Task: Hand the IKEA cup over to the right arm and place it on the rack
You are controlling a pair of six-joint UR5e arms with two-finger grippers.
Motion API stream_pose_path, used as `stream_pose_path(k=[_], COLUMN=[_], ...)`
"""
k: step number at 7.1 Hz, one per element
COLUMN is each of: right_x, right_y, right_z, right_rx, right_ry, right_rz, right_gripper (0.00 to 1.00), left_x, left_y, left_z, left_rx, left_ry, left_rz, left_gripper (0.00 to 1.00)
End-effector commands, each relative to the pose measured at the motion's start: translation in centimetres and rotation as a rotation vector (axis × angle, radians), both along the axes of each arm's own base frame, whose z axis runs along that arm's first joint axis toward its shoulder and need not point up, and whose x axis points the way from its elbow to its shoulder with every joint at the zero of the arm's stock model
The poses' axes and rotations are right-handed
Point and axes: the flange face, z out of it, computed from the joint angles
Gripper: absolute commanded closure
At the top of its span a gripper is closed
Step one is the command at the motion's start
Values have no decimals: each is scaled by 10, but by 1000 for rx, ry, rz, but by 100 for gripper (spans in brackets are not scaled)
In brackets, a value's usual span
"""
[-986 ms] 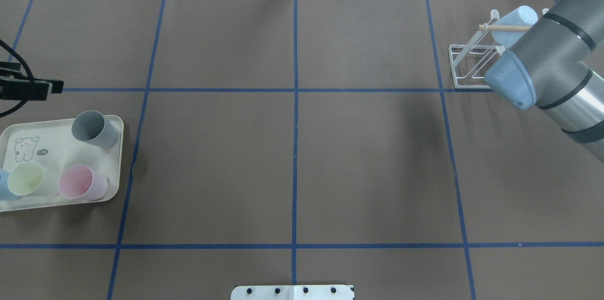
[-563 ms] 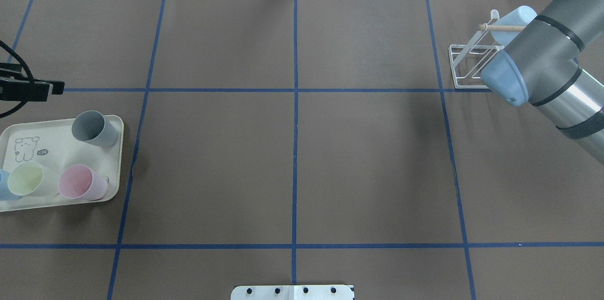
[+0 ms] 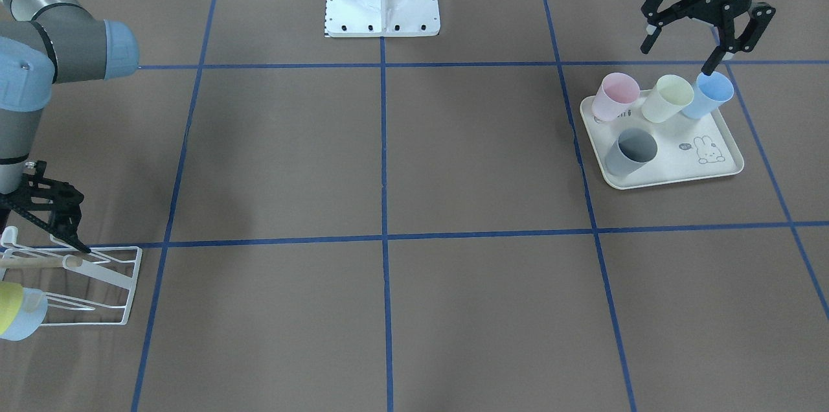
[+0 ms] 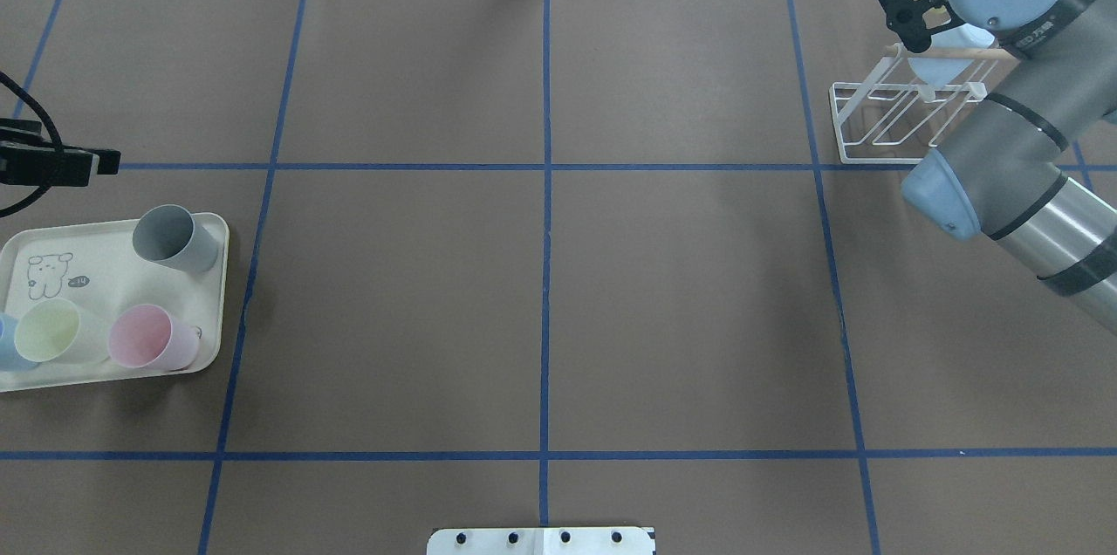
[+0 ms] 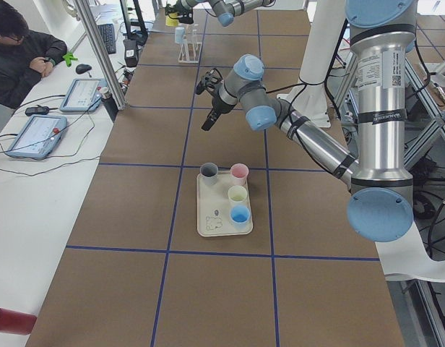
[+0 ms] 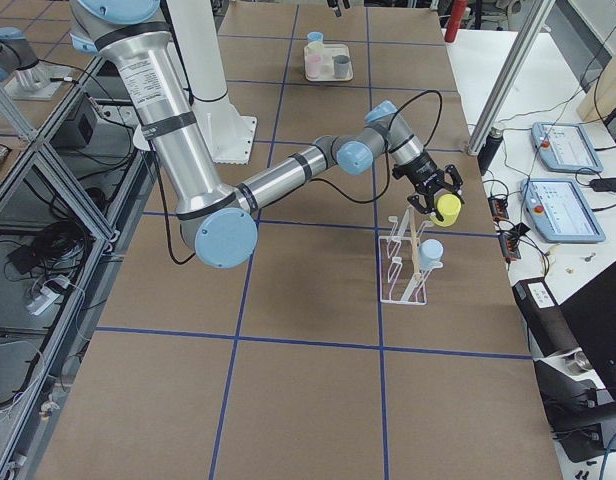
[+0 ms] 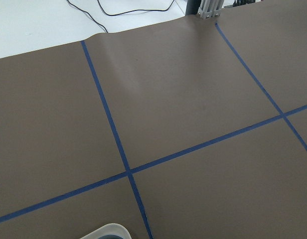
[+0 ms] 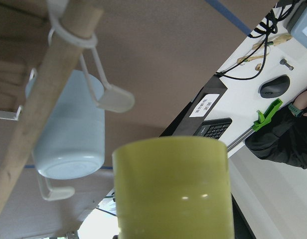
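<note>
At the table's near edge, midway along, sits the robot's white base plate (image 4: 541, 540). Out from it, toward the table's left end, a cream tray (image 4: 105, 267) printed with a rabbit carries four upright cups. A pink cup (image 4: 153, 337), a pale yellow-green cup (image 4: 54, 331) and a blue cup (image 3: 712, 93) stand in a row on the side nearer the robot. A grey cup (image 4: 173, 238) stands alone on the farther side. The left gripper (image 3: 677, 59) hangs in the air by this tray, fingers spread wide with nothing between them, touching no cup.

Farther off, toward the table's far right corner, stands the white wire rack (image 4: 839, 123), with a light-blue cup (image 6: 431, 250) hung on one prong by the wooden rod (image 8: 35, 114). The right arm (image 4: 1003, 136) bends over it. The right gripper (image 6: 438, 198) is clamped on the yellow IKEA cup (image 6: 447, 210), holding it in the air close to the rod and the light-blue cup. The right wrist view shows a gap between the cup and the rod. Beyond the far edge, a person (image 5: 16, 58) sits at a white desk with two tablets (image 5: 35, 136).
</note>
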Motion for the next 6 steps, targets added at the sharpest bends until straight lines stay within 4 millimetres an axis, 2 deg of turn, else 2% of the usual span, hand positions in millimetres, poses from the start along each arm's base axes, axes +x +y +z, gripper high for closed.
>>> stream_pose_path(k=[1,4,6], right_x=[-13,-30,-38], right_y=[8,13,14], right_z=[9,20,29], right_rx=[5,2,-10], right_ry=[23,44,58], right_rz=[-1,2,-8], right_gripper=[93,88,81], left_x=[0,0,0], left_y=[0,-1,-1], left_z=[0,1,1], left_rx=[-1,-3,-3], left_ry=[-1,-1,-1], left_rz=[0,-1,-1], left_gripper=[0,0,0])
